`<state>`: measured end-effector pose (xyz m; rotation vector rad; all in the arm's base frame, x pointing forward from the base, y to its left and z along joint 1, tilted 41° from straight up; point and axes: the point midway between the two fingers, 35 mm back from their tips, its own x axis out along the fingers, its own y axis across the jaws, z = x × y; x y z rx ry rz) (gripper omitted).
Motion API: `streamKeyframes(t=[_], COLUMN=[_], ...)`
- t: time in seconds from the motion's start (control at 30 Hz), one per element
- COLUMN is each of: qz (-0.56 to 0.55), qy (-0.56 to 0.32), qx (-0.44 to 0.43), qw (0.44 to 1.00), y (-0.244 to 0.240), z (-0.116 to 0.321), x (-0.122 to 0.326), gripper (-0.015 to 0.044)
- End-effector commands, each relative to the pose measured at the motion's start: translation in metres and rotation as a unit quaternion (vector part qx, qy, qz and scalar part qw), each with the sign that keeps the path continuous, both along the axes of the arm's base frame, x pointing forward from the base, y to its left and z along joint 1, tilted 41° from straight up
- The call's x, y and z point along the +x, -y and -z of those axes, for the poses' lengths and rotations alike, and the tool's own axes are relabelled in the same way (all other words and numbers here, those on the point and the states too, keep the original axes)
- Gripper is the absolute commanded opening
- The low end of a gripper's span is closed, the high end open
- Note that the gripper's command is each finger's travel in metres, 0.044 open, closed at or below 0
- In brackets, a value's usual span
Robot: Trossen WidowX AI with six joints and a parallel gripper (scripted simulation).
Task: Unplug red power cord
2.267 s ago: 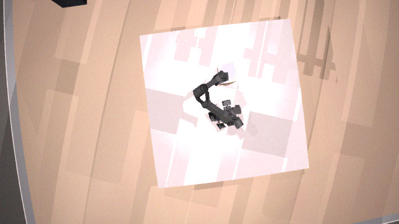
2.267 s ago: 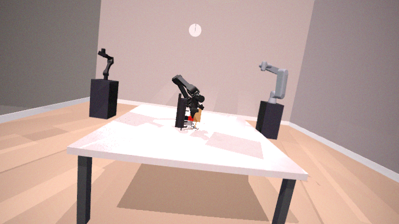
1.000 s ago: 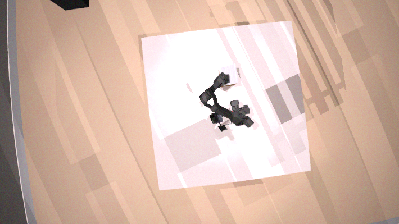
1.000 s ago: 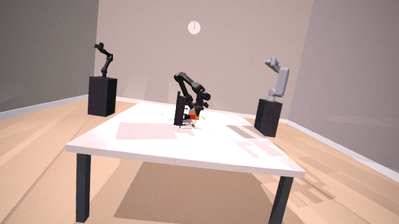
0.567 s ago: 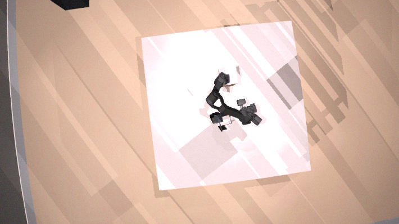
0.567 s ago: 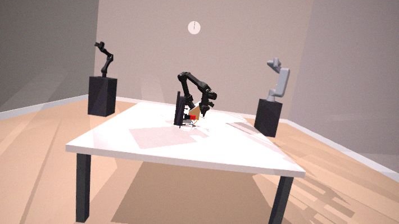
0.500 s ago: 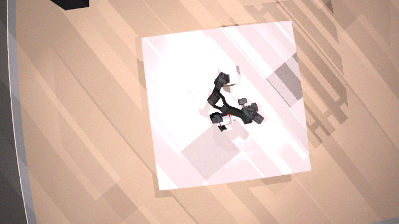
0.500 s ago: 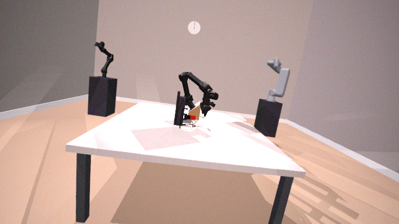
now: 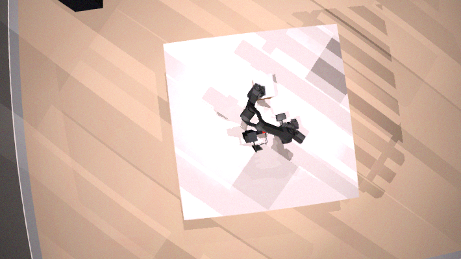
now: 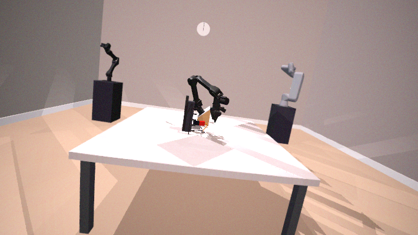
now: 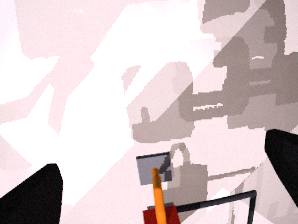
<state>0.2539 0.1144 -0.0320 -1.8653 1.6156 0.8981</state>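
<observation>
The power strip is a black upright block on the table. The red plug sticks out from its face; a black part lies between the red and the strip, and I cannot tell whether the prongs are seated. The orange cord runs from the plug's outer end. My gripper is open wide and empty, off to the plug's outer side and apart from it. In the wrist view the plug is low, between the lines of the fingers. In the top view the arm hides the fingertips.
A thin black wire frame stands beside the plug. A grey square shows under the cord in the wrist view. An orange-brown panel stands behind the plug. All stand on the white table. Two other arms stand on dark pedestals beyond.
</observation>
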Motion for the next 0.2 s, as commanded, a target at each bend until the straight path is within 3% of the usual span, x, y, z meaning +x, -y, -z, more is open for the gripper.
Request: streamKeyframes(t=[0.0, 0.17], qz=[0.003, 0.003], qy=[-0.002, -0.002], qx=[0.001, 0.001], qw=[1.000, 1.000], y=[-0.0001, -0.0001], z=[0.0003, 0.0003], x=[-0.0010, -0.0010], gripper=[0.0440, 0.0440])
